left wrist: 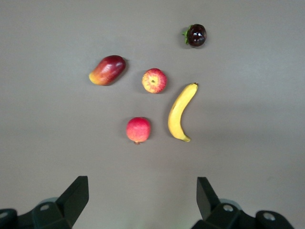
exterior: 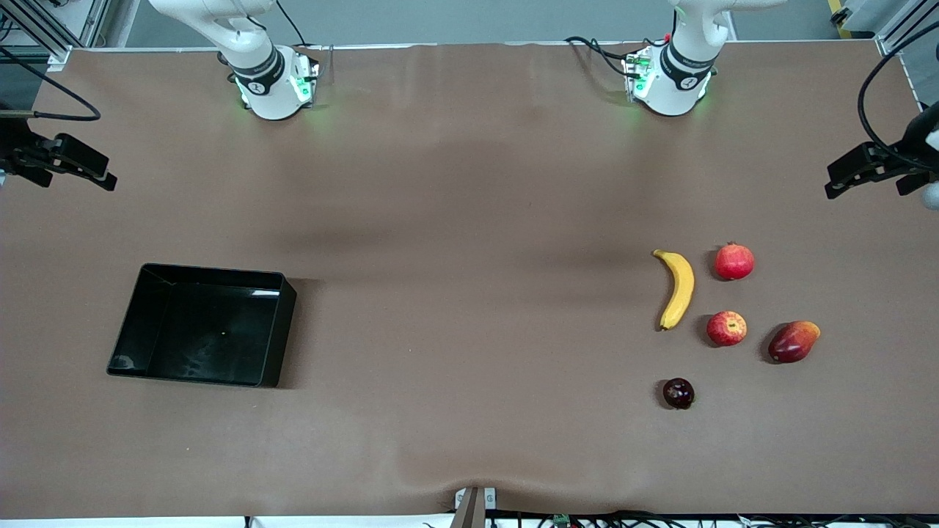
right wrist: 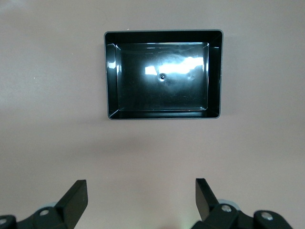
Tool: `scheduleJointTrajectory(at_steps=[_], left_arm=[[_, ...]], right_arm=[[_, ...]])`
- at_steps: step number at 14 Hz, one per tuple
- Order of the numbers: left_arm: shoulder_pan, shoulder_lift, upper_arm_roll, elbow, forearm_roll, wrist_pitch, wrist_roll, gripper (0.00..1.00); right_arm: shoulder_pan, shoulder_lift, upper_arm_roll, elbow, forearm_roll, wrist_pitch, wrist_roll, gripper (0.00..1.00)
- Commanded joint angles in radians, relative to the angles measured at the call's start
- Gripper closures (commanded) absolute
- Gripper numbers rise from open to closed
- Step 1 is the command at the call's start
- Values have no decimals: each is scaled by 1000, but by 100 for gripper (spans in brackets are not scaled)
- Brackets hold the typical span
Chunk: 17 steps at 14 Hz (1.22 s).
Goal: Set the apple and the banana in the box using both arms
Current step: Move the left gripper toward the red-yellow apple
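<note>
1. Left gripper (left wrist: 140, 202): hanging high over the table (exterior: 469, 183) at the left arm's end, jaws spread wide, carrying nothing.
2. Right gripper (right wrist: 140, 202): hanging over the right arm's end, jaws wide, carrying nothing.
3. Banana (exterior: 678, 288) and apple (exterior: 727, 328): lying side by side, apart.
4. Box (exterior: 279, 323): sitting at the right arm's end.

1. The apple (exterior: 727, 328) (left wrist: 154, 80) is small, round and red with yellow streaks. It sits on the tabletop toward the left arm's end, just beside the banana's lower tip.
2. The banana (exterior: 677, 289) (left wrist: 180, 112) is long, curved and yellow. It lies flat, running lengthwise from farther to nearer the front camera, apart from the apple.
3. The box (exterior: 281, 323) (right wrist: 216, 74) is a shallow glossy black tray, empty and upright, toward the right arm's end of the tabletop, well apart from both fruits.
</note>
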Motion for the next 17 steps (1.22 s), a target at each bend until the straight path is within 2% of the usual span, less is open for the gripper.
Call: scheduleJointTrajectory(at_steps=[1,9,17], left_arm=[[9,34,4,18,-36,9,13,0],[-1,131,3,-9,-27,66,1,0],[-29,165,-8,-216,0,317,-38,0]], right_arm=[[9,-9,0,-2,-10,-3,5,0],[7,-9,0,0,-10,-1,6,0],[10,-6,0,1,-9,0,5,0]])
